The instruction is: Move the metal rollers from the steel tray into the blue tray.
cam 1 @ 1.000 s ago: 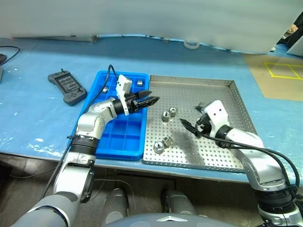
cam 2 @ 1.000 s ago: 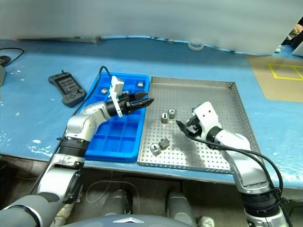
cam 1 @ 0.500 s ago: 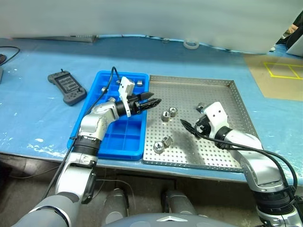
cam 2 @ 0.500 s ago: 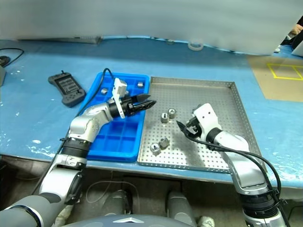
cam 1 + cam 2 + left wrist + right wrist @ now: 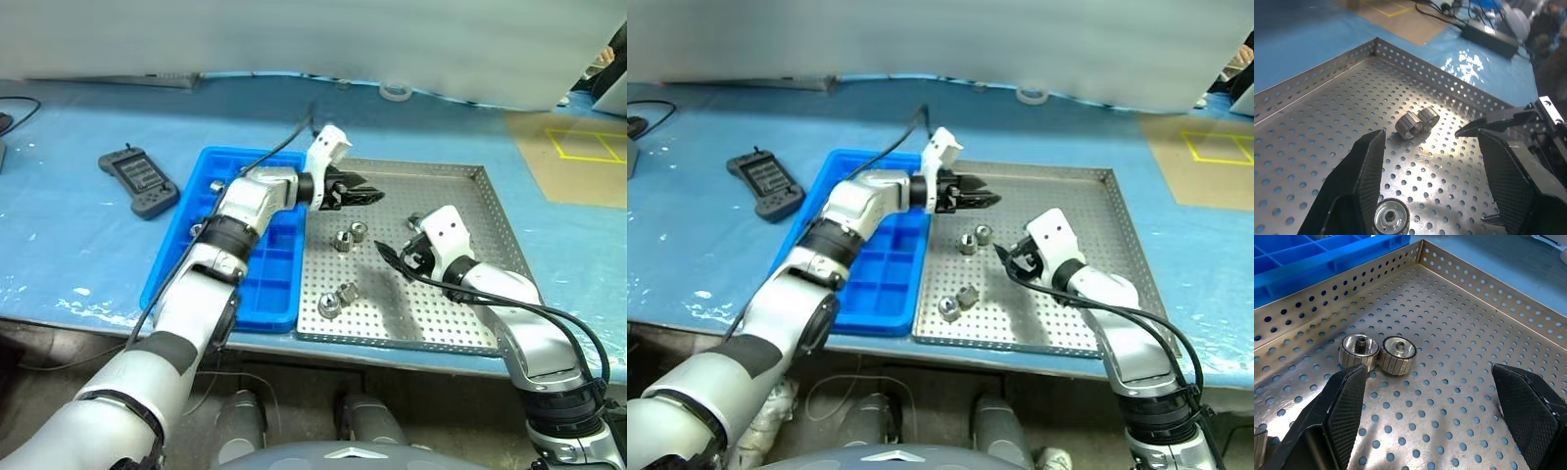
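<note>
Resting on the steel tray (image 5: 460, 211), ribbed silver metal rollers (image 5: 350, 235) lie in pairs.
Near, right gripper (image 5: 397, 257) hovers with fingers apart; farther, left gripper (image 5: 364, 193) reaches level, fingers apart and empty; blue tray (image 5: 260, 279) alongside.

A workshop or robotics lab: a workbench (image 5: 59, 245) under blue protective sheeting, yellow marking tape (image 5: 588, 145) (squared off on a brown sheet on the bench), a handheld controller (image 5: 139, 180), a tape roll (image 5: 396, 92).
</note>
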Robot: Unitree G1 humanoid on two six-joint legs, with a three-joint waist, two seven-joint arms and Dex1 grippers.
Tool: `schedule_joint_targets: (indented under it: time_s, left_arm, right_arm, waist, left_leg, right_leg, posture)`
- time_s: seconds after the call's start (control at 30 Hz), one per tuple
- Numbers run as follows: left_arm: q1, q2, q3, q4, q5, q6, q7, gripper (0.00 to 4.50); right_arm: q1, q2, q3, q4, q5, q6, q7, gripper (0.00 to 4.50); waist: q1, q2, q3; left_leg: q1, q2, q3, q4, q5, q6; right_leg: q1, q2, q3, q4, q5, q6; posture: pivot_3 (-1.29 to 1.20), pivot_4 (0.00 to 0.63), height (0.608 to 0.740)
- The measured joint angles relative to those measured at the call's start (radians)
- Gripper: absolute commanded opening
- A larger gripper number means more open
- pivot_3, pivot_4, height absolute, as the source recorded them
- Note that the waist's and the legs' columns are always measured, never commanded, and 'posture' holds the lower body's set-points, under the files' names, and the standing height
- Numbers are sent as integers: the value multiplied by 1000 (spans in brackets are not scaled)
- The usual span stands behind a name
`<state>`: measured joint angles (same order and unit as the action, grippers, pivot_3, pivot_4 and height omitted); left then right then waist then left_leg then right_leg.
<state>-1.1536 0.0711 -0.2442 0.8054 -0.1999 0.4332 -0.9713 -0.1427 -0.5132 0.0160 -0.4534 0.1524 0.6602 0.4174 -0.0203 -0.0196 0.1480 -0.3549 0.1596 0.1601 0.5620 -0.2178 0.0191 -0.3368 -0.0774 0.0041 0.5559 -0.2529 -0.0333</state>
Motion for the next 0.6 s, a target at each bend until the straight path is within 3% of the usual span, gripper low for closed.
schedule_joint_targets:
  time_s: [0.23,0.6]
  left_arm:
    - [-22,-35,-97,290,203,-153,16,3141]
    - [-11,-117,-110,391,342,-219,83,3141]
  right_arm:
    - [47,23,0,-1,-19,-12,-32,4233]
    - [75,48,18,0,-55,-50,-67,4233]
  waist:
    - [-5,0,0]
    - [-23,5,-3]
  left_leg:
    - [-3,0,0,2,-1,1]
    - [-3,-10,0,11,-10,18]
  right_leg:
    - [-1,-1,-1,-1,0,0]
    - [3,-13,-2,-1,-2,-4]
  posture:
    - [-416,150,740]
    - [-434,150,740]
